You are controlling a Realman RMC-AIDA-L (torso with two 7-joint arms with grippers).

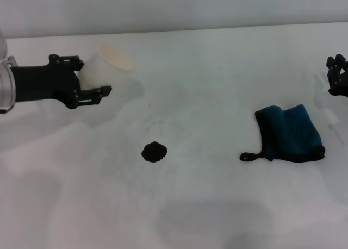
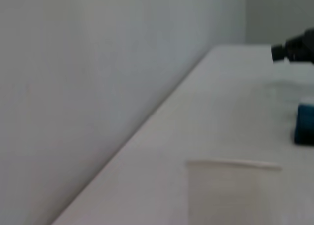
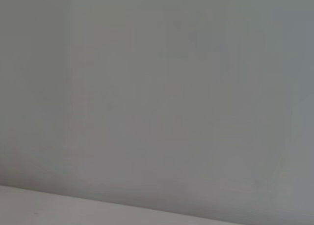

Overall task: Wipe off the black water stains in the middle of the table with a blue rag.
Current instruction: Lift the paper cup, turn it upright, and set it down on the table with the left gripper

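One black stain (image 1: 154, 151), small, glossy and uneven at the edges, sits on the white table (image 1: 217, 205) near the middle, slightly toward the robot's left. It lies alone, touching nothing. A tiny dark speck (image 1: 150, 105) lies farther back on the table, apart from it.

The rag (image 1: 291, 132), teal-blue with black edging, lies flat and folded on the table well to the right of the stain. Its black loop (image 1: 248, 156) trails from the corner nearest the stain. The left wrist view shows one edge of the rag (image 2: 306, 123) at the side of the picture.

The left hand (image 1: 91, 80) is at the back left of the table, well apart from the stain and the rag. Its black fingers (image 1: 93, 94) pinch a white paper cup (image 1: 106, 69), which is tilted with its mouth facing up and to the right. In the left wrist view the cup's rim (image 2: 234, 162) shows close to the camera.

The right hand (image 1: 337, 75) is at the right edge of the head view, behind the rag and clear of it. Only part of it shows, so I cannot tell how its fingers stand. The left wrist view shows it (image 2: 294, 48) as a dark shape beyond the rag. The right wrist view shows only a blank grey wall (image 3: 157, 87) and a strip of the table (image 3: 49, 210).
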